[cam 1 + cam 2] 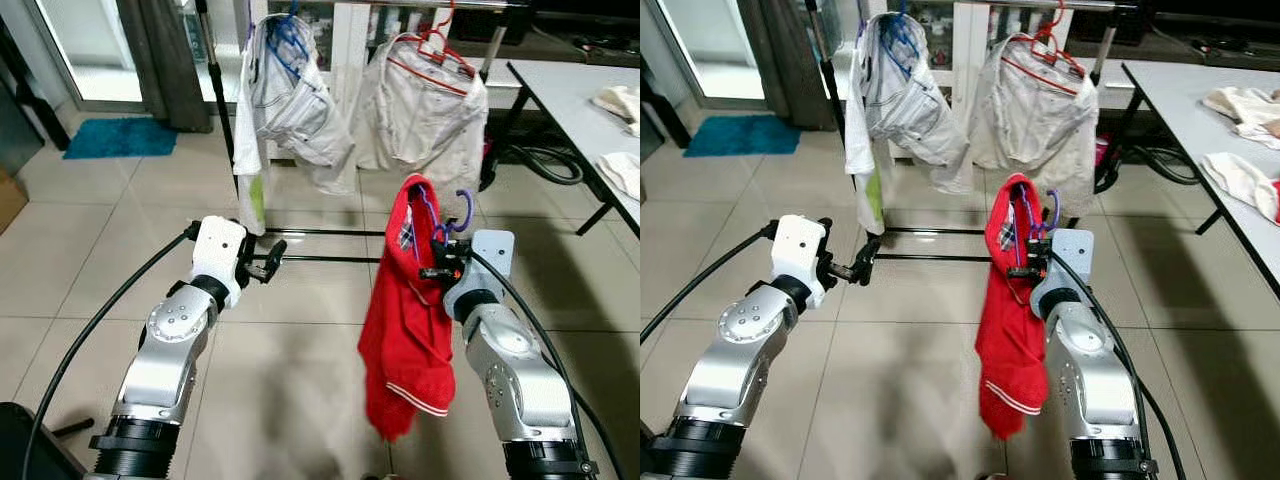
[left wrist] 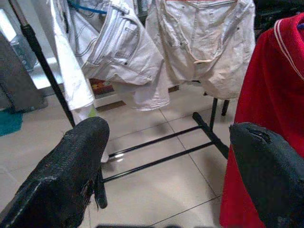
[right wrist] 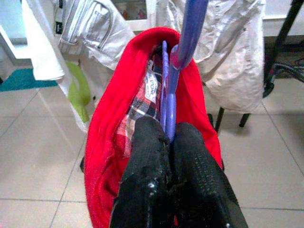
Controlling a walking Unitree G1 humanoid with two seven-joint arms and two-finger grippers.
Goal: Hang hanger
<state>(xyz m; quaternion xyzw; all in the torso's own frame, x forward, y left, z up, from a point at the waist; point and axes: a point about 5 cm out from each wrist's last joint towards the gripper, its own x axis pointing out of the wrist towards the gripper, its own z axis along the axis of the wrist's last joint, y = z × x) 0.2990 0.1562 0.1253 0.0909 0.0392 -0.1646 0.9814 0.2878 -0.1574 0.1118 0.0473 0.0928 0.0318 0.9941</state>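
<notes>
The purple hanger (image 3: 176, 61) is mostly hidden inside a red shirt (image 1: 405, 330) and is pinched by the closed fingers (image 3: 147, 161) of the right gripper (image 1: 440, 268), short of the rack (image 1: 320, 245). The left gripper (image 1: 268, 262) is held open and empty beside it.

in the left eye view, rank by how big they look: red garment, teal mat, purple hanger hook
1. red garment, held via its hanger by the right gripper, and nearest the camera, which inflates it.
2. teal mat, far off, so its true size is unsure.
3. purple hanger hook, clearly smallest.
</notes>
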